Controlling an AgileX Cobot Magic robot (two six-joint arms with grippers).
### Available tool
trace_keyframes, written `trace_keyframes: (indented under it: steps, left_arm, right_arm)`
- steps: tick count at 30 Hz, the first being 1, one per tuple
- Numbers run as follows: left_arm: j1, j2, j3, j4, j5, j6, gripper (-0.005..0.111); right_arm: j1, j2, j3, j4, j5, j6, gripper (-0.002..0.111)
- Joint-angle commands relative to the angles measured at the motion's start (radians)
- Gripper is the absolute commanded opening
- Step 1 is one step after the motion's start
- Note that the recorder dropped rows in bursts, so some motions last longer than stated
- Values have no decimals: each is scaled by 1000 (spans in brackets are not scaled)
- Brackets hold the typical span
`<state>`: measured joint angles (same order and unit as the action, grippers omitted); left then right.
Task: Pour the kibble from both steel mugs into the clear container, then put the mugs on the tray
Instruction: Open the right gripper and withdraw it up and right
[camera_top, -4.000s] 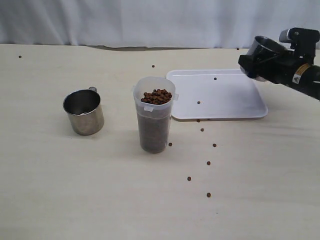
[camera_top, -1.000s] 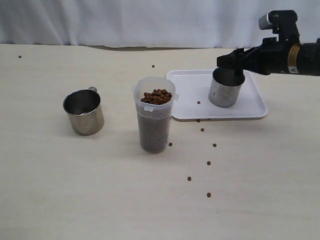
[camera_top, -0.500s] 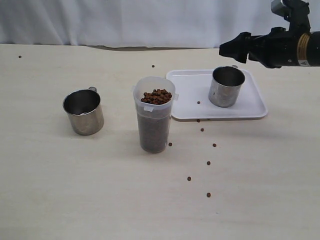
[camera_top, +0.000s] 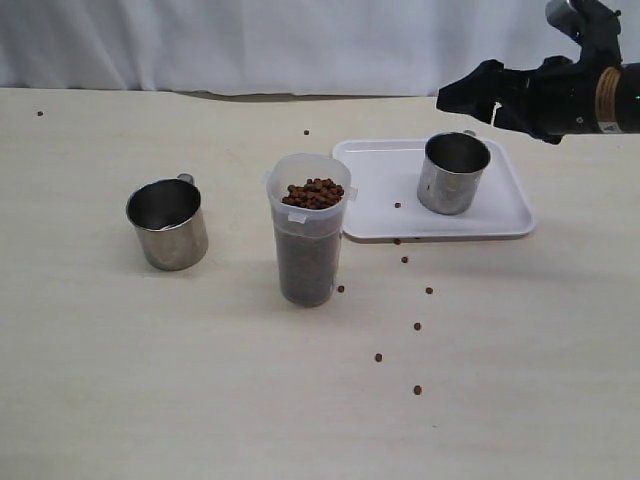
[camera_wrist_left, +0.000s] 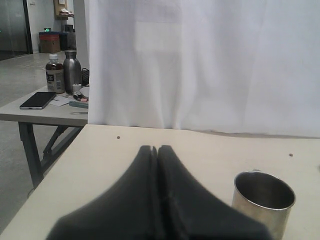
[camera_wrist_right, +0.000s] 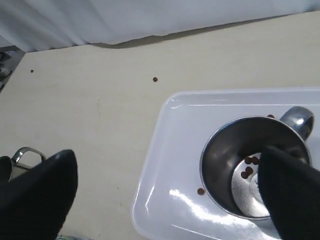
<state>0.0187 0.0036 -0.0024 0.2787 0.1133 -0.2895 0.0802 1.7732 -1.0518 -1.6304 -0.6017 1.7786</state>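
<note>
The clear container (camera_top: 309, 240) stands mid-table, filled to somewhat below the rim with kibble (camera_top: 313, 193). One steel mug (camera_top: 168, 223) stands upright to its left and also appears in the left wrist view (camera_wrist_left: 263, 205), beside my shut left gripper (camera_wrist_left: 154, 148). The other steel mug (camera_top: 453, 173) stands upright on the white tray (camera_top: 500, 215). A few pellets (camera_wrist_right: 248, 167) lie in its bottom. My right gripper (camera_top: 470, 98) hovers open above this mug (camera_wrist_right: 252, 170), apart from it, its fingers wide over the tray (camera_wrist_right: 170, 200). The left gripper is outside the exterior view.
Loose pellets (camera_top: 417, 326) are scattered over the table in front of the tray, with two on the tray (camera_wrist_right: 201, 191). A white curtain (camera_top: 300, 40) hangs behind the table. Beyond the table's edge stands another table (camera_wrist_left: 45, 112) with bottles and a phone.
My right gripper has let go of the mug on the tray and risen up and back from it. The mug stays put; the left side is unchanged.
</note>
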Motion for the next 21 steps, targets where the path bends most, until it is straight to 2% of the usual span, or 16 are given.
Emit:
trace_keyframes:
  steps: [1, 2, 3, 4, 5, 10, 13, 17, 21]
  left_arm:
    - [-7, -4, 2, -2, -10, -3, 0]
    - [-7, -4, 2, -2, -10, -3, 0]
    - [-7, -4, 2, -2, -10, -3, 0]
    - [-7, -4, 2, -2, -10, -3, 0]
    - [-7, -4, 2, -2, -10, -3, 0]
    - [-7, -4, 2, 0, -14, -3, 0]
    - [-7, -4, 2, 0, -14, -3, 0]
    - [-7, -4, 2, 0, -14, -3, 0]
    - [-7, -4, 2, 0, -14, -3, 0]
  right_arm:
    - [0, -8, -3, -81, -21, 111, 102]
    - [0, -8, -3, -86, -24, 129, 93]
    - [0, -11, -4, -91, -28, 143, 58]
    - [0, -17, -4, -95, -35, 143, 35]
    - [0, -30, -4, -97, -53, 126, 6]
    - [0, -150, 42, -114, -36, 113, 5]
    - [0, -272, 149, -114, 35, 42, 5]
    - [1, -476, 361, 153, 108, -252, 5]
    - [1, -607, 522, 364, 99, -474, 5]
